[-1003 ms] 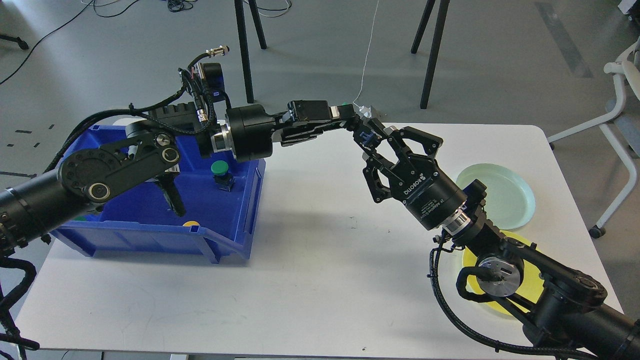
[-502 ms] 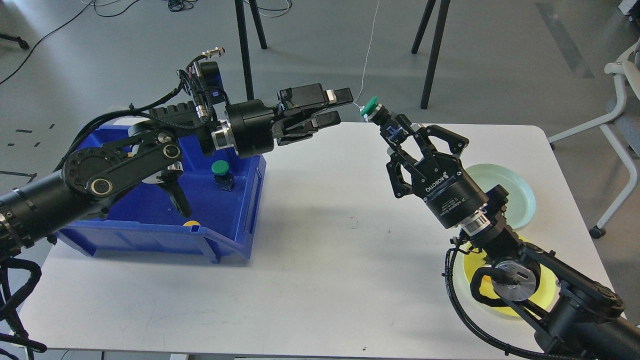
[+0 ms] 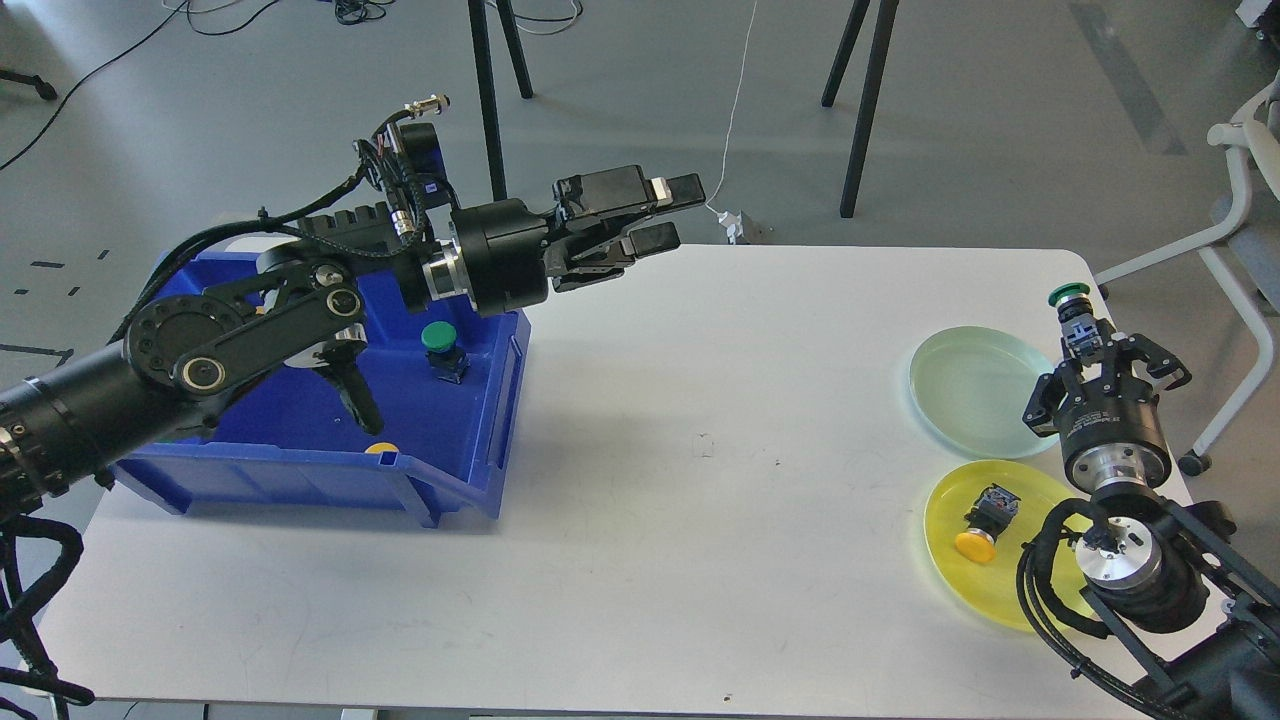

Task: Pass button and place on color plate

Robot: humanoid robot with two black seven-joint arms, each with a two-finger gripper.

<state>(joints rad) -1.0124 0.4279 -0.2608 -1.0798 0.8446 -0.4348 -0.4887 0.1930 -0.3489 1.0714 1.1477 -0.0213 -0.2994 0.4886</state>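
A yellow-capped button (image 3: 984, 526) lies on its side on the yellow plate (image 3: 962, 583) at the table's right front. My right gripper (image 3: 1088, 342) points nearly level toward the back, over the table's right edge, beside the pale green plate. It is shut on a green-capped button (image 3: 1070, 298), whose cap points toward the back. My left gripper (image 3: 686, 212) is open and empty, held high over the table's back edge, to the right of the blue bin.
A pale green plate (image 3: 975, 392) lies behind the yellow one. A blue bin (image 3: 300, 470) at the left holds a green-capped button (image 3: 441, 343) and a yellow cap (image 3: 380, 448) by its front wall. A chair (image 3: 1245, 220) stands to the right.
My left gripper opened and let go of the green-capped button to my right gripper. The right arm then swung far right with it, uncovering the yellow plate.
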